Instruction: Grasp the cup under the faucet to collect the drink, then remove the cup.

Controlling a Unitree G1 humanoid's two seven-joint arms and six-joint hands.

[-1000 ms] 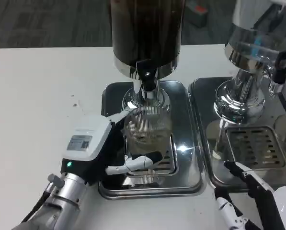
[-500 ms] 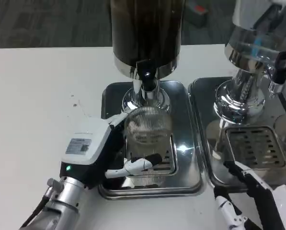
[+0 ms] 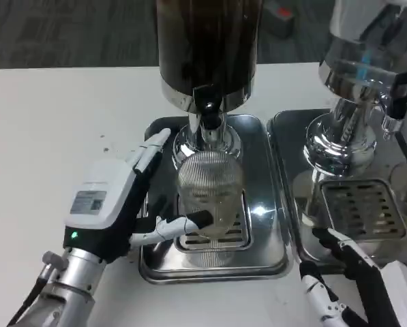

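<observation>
A clear ribbed cup stands upright on the drip grate of a steel tray, right under the black faucet of the dark drink dispenser. My left hand is just left of the cup with its fingers spread. One fingertip reaches the cup's lower front, while another finger points up, clear of the glass. It grips nothing. My right hand hovers low at the front right, fingers apart and empty.
A second, silver dispenser stands on its own tray with a grate on the right, close above my right hand. White table stretches to the left.
My left hand has drawn back to the left and opened away from the cup, which stays under the faucet. The right hand has barely shifted.
</observation>
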